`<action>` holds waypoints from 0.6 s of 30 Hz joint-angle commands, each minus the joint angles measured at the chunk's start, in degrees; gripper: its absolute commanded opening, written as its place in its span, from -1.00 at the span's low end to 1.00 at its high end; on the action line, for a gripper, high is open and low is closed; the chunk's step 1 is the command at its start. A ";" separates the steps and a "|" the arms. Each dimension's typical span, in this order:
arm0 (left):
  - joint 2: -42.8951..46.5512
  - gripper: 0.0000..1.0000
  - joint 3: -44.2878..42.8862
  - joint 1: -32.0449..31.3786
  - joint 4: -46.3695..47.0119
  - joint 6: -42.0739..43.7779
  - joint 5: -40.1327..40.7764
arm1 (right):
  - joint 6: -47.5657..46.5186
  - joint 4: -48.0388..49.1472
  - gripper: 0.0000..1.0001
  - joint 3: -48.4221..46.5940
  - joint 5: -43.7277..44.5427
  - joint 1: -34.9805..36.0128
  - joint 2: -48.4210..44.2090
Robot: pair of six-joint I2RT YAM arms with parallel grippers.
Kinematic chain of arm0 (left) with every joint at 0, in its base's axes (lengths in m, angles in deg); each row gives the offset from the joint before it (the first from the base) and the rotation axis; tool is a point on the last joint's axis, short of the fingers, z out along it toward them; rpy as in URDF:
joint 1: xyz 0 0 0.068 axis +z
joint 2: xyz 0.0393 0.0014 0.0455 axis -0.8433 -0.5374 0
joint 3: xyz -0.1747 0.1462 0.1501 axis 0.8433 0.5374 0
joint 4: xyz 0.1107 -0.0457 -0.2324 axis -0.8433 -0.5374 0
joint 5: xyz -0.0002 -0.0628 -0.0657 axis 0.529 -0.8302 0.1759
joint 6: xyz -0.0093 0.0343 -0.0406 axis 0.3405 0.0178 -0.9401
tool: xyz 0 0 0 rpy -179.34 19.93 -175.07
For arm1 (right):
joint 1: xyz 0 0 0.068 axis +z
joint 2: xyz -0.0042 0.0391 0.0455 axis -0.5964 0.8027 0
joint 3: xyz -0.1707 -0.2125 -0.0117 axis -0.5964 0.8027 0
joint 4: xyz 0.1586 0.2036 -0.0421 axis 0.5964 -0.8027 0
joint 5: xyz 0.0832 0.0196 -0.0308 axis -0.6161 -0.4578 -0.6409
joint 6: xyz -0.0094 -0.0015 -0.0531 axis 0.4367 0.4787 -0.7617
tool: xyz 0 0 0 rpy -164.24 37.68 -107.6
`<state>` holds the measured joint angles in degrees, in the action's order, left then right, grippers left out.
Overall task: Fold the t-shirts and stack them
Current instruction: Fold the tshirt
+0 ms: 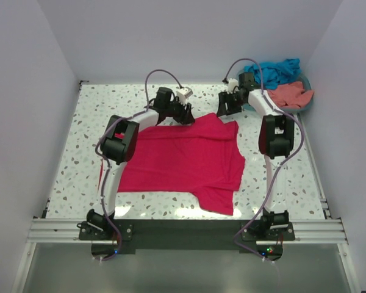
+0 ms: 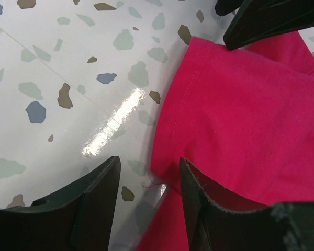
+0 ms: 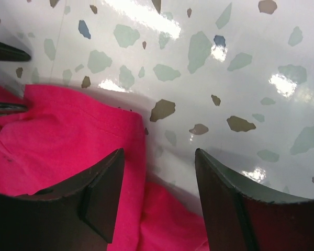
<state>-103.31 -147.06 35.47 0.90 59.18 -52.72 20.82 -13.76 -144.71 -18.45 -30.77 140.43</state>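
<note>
Left end effector [image 2: 149, 166] apart, right end effector [image 3: 159, 156] apart, both at crimson-pink t-shirt [image 1: 183, 162] edge

Item: your two arms.
- Left arm [image 1: 119, 139], right arm [image 1: 276, 137]: white link tubes, bulky black joint housings.
- Cables [image 1: 161, 71]: grey-violet, looped along each arm.
- Bases [image 1: 100, 223]: black, on a silver rail [image 1: 183, 229].
- Left pincer [image 2: 146, 201], right pincer [image 3: 159, 193]: matte black wedge-shaped fingers [image 2: 99, 204], edges scuffed.
</note>
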 commanded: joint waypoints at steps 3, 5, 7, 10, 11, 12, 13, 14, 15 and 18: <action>-1.09 0.06 -2.13 -0.21 2.64 -4.38 0.13 | 2.76 2.74 0.17 -2.84 -4.40 0.30 1.51; -2.14 0.06 -2.39 -0.22 2.55 -6.49 -0.04 | 2.85 2.83 0.13 -2.58 -5.63 0.57 2.03; -3.02 0.01 -2.92 -0.30 2.81 -7.81 -0.48 | 3.20 3.09 0.08 -2.66 -6.43 0.75 2.21; -3.73 -0.06 -2.92 -0.39 3.42 -9.40 -0.75 | 3.73 3.09 -0.02 -2.92 -7.74 1.01 2.83; -3.90 -0.15 -2.74 -0.39 3.77 -9.92 -0.92 | 3.99 3.27 -0.07 -2.93 -8.79 1.01 2.74; -4.08 -0.20 -2.92 -0.39 3.95 -10.10 -0.92 | 4.08 3.36 -0.15 -3.01 -9.24 1.10 2.48; -4.08 -0.30 -3.00 -0.39 4.48 -10.28 -1.45 | 4.17 3.44 -0.30 -3.01 -9.59 1.01 2.30; -4.17 -0.38 -3.09 -0.39 4.83 -10.45 -1.89 | 4.17 3.36 -0.37 -3.01 -10.12 1.01 2.04; -4.17 -0.48 -3.27 -0.48 5.18 -10.54 -2.33 | 4.00 3.18 -0.45 -3.01 -10.47 1.01 1.43; -3.38 -0.80 -3.18 -0.30 7.55 -11.16 -5.13 | 3.64 2.65 -0.84 -2.84 -11.52 0.92 -0.24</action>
<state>-106.50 -148.96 35.23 4.94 49.46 -54.39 23.94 -11.72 -145.49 -26.67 -29.89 142.90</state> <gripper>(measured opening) 0.131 0.139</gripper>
